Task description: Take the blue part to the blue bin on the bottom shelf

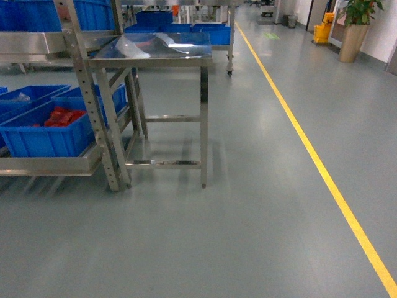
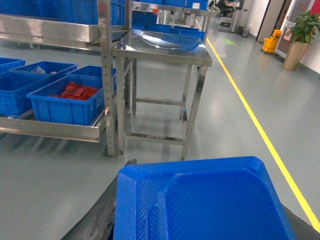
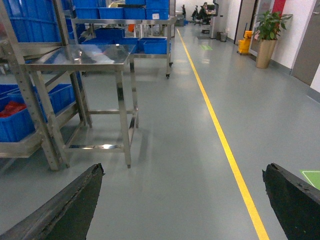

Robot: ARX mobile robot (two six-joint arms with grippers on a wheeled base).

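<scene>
Black fingers (image 3: 65, 210) of the right tool (image 3: 182, 200) are standing wide apart at the bottom corners of the right wrist view, with nothing but grey floor (image 3: 175, 165) showing between them. The left tool (image 2: 200, 220) is carrying a blue part (image 2: 200, 200), a moulded tray-like piece filling the lower half of the left wrist view; the tool's dark edges are peeking out on either side of it, so it is clamped on that piece. Beyond it a stainless steel surface (image 1: 155, 48) is standing just beside a steel rack (image 1: 93, 105). On the rack's bottom shelf (image 1: 49, 165) a blue bin (image 1: 43, 133) is sitting, holding red pieces (image 1: 62, 117), with more blue bins behind. A yellow line (image 1: 310, 155) is running along the floor to the right.
</scene>
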